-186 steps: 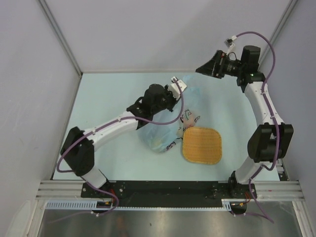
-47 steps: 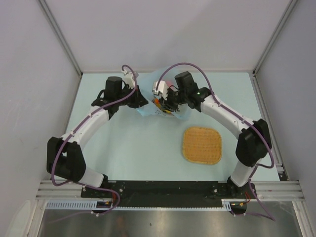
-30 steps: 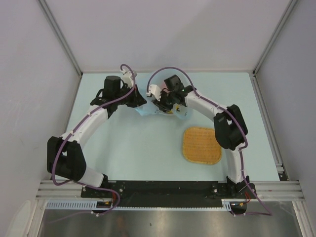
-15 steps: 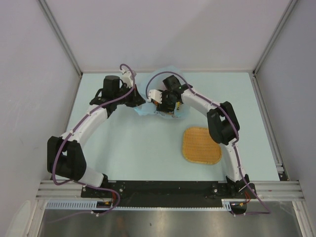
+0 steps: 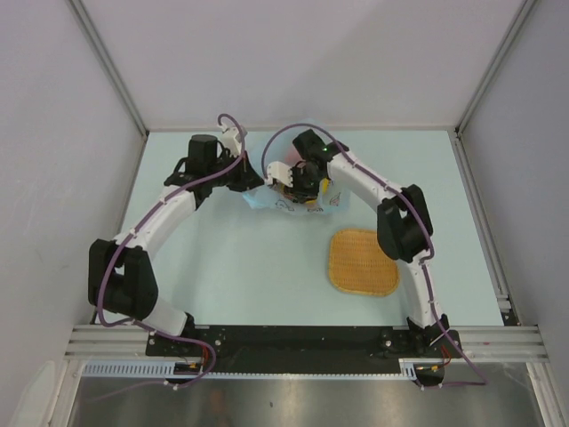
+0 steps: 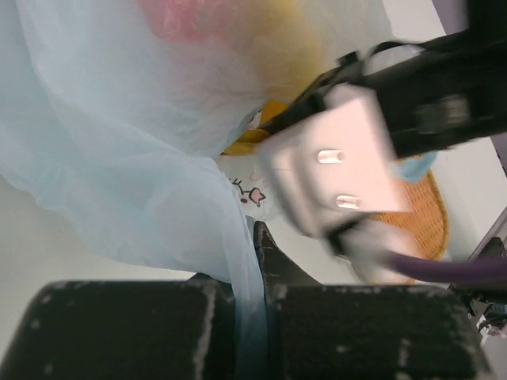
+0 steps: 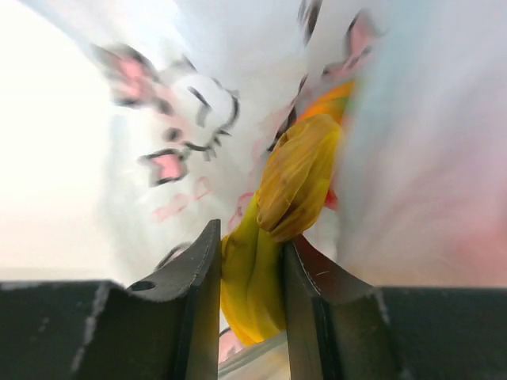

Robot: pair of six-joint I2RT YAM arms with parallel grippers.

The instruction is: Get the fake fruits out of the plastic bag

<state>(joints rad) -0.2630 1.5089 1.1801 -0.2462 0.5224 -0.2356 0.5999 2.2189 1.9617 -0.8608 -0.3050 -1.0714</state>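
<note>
Left to right. The left gripper [image 6: 252, 279] is clamped on a fold of the plastic bag [image 6: 119, 158]; the film runs straight down between its closed jaws. Ahead of and above this claw the bag bulges, and the fake fruits [image 6: 186, 17] show through it only as pink and yellow patches.

In the overhead view the left gripper [image 5: 252, 181] pinches the bag's left edge, and the plastic bag [image 5: 331, 203] spreads away from it to the right, under the right gripper [image 5: 290, 182].

The right gripper [image 7: 247, 273] sits inside the bag mouth. Its jaws have closed on the yellow banana [image 7: 295, 170], which fills the gap between the fingers and juts forward past the tips. Printed film [image 7: 182, 119] surrounds the claw on both sides. Whether a layer of film is caught in the grip with the fruit cannot be told.

The mat [image 5: 363, 261] lies nearer the arm bases than the right claw, well apart from it.

Change: six seconds ago the right arm stood away at the far right, and the bag lay beside the mat. It has since come in and entered the bag. Half a second ago the bag ballooned higher behind the claws; it now sits lower.

Meaning: a first fruit appears secured, but no fruit lies out on the table [image 5: 222, 267]. Withdrawal against the left claw's hold is judged the next step.
</note>
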